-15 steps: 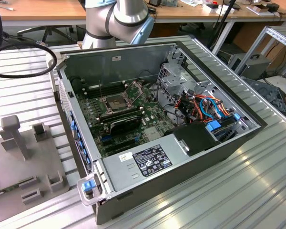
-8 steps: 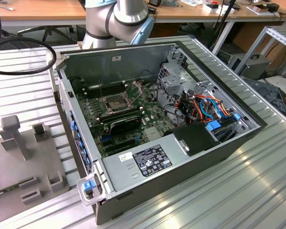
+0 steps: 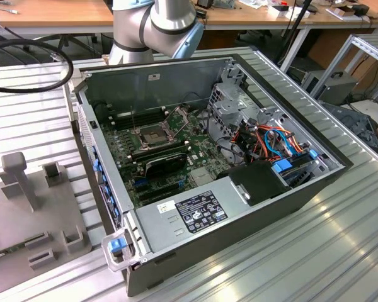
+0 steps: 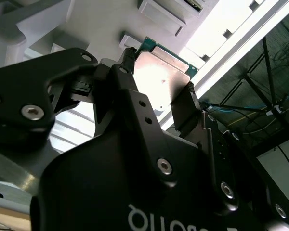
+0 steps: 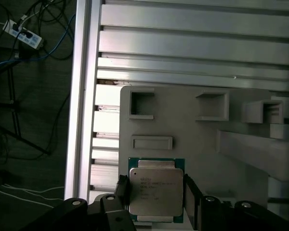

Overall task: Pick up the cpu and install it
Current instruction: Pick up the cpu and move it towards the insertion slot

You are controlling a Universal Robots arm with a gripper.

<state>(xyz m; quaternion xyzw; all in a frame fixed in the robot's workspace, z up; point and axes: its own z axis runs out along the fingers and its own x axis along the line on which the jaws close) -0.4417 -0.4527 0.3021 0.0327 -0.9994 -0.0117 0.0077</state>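
Pincer [image 4: 159,72]: clamped on cpu [image 5: 156,191] at two opposite edges, silver top showing, above grey holder plate [image 5: 207,144] on ribbed metal table [image 5: 183,48]

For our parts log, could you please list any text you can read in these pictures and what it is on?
Printed lines on the cpu lid: too small to read.
Label on the power supply: too small to read.
White lettering on the pincer body: cut off, unreadable.

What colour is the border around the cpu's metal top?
Green, framing the silver-grey top of the cpu; clearest in the first wrist view.
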